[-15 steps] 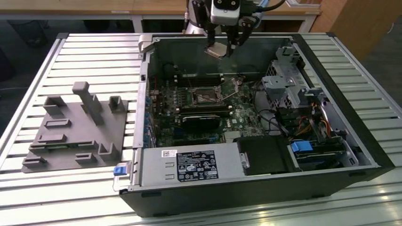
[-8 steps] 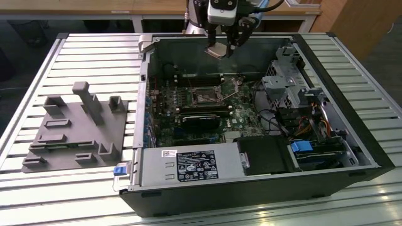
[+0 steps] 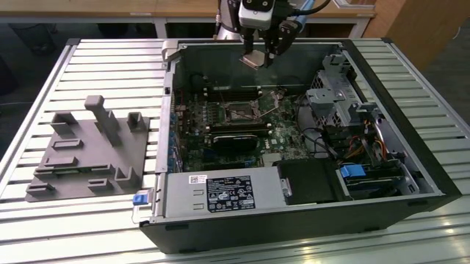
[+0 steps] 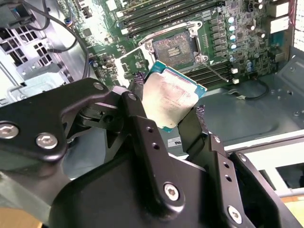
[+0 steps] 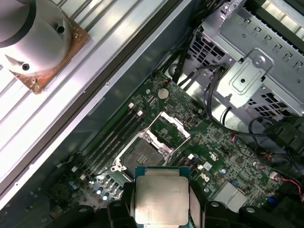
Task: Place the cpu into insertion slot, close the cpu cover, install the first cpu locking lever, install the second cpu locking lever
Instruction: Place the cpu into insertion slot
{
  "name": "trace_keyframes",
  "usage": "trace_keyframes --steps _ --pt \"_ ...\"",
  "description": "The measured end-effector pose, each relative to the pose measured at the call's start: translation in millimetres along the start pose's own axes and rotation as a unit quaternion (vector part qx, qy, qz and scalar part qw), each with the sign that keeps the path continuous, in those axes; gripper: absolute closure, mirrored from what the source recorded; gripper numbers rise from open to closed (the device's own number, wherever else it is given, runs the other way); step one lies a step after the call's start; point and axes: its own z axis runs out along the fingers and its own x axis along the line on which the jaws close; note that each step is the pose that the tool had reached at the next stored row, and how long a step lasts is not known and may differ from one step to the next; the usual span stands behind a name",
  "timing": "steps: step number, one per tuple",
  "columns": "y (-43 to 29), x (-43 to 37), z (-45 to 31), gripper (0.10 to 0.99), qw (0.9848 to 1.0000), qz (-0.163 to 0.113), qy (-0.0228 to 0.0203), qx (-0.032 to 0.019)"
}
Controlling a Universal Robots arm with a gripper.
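The small flat square cpu (image 4: pixel 173 97) (image 5: pixel 161 199), with a dull silver-grey metal lid and a green rim, is pinched edge to edge between the jaws of the black gripper (image 4: pixel 168 99). It looks smeared and sits tilted in the second wrist view. It hangs in the air above the open black computer case (image 3: pixel 433 181), near the case's far edge in the exterior view and well apart from the board.

The step in hand is, I judge, placing the chip. The square dark insertion slot (image 5: pixel 141 154), near the middle of the green motherboard (image 5: pixel 223 142), lies bare. The thin silver cpu cover (image 5: pixel 176 123) stands swung open beside it. Seating calls for a level chip squared to the socket's rim.
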Motion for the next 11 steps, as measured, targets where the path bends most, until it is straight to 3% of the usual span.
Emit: trace_keyframes --steps 11 --pt "-0.1 0.0 0.8 0.545 0.9993 0.038 -0.0033 -0.0007"
